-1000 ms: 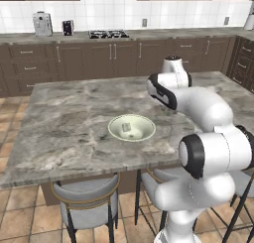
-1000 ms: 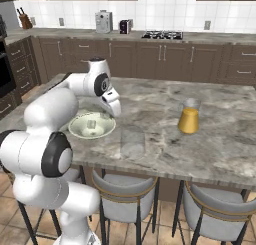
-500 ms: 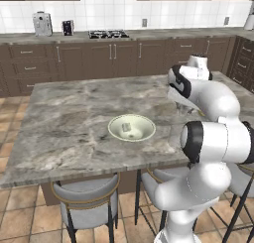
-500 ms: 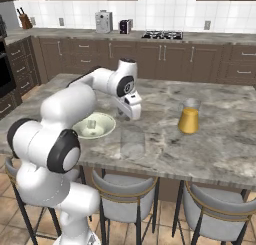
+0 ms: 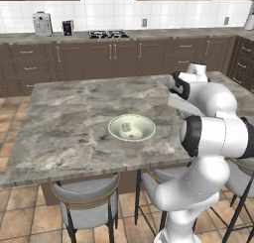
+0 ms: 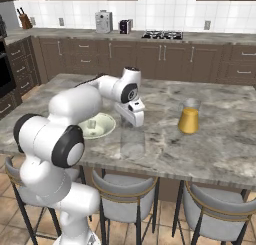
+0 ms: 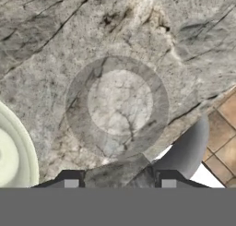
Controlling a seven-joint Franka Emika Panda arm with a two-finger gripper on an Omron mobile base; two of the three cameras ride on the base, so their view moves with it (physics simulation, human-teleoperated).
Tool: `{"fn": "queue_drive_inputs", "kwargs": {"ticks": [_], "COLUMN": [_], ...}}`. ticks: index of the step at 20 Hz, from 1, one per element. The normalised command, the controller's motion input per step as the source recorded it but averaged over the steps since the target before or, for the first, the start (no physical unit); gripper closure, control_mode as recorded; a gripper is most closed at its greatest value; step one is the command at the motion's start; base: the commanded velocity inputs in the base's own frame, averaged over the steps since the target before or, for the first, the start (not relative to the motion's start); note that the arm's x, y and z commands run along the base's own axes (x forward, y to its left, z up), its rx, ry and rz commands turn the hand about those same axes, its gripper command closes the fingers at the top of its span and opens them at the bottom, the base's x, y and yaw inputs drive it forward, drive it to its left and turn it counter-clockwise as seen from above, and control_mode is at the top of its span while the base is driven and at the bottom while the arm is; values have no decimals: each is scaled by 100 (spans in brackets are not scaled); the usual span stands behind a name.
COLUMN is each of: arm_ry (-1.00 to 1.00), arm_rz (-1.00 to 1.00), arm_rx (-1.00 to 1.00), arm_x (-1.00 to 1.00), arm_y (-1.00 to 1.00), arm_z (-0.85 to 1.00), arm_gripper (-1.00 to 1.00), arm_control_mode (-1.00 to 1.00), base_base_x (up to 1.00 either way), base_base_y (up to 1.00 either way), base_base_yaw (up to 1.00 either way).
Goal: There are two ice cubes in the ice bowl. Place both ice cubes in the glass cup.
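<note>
I centre the claw (image 7: 120, 183), pinching what looks like an ice cube (image 7: 117, 173), above the glass cup (image 7: 78, 114) by the bench (image 7: 55, 26) edge, then release low.

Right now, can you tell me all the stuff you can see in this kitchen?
counter: one, grey marble, middle of the room
ice bowl: one, pale cream-green, on the counter
ice cube in bowl: one plain to see, whitish
held ice cube: one, it seems, see-through, between the claw's tips
glass cup: one, clear, beside the bowl, under the claw
orange cup: one, yellow-orange, farther along the counter
stools: several, grey seats, at the counter's near edge
stove top: one, dark, back counter
silver machine: one, back counter
knife block: one, brown, back corner
arm: one, white
claw: one, dark tips, over the glass cup
</note>
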Motion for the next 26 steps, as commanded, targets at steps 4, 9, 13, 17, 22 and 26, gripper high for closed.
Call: {"fn": "queue_drive_inputs", "kwargs": {"ticks": [4,9,13,17,22,26], "arm_ry": [0,0,1,2,1,2], "arm_rz": [0,0,0,0,0,0], "arm_rx": [0,0,0,0,0,-1], "arm_x": [0,11,27,35,29,16], "arm_y": [-9,-16,-7,0,-2,-4], "arm_z": [-39,-30,-10,-3,-9,-25], "arm_gripper": [100,100,100,100,100,100], "arm_control_mode": [-100,-100,-100,-100,-100,-100], "base_base_x": [0,0,0,0,0,0], "base_base_y": [0,0,0,0,0,0], "base_base_yaw": [0,0,0,0,0,0]}}
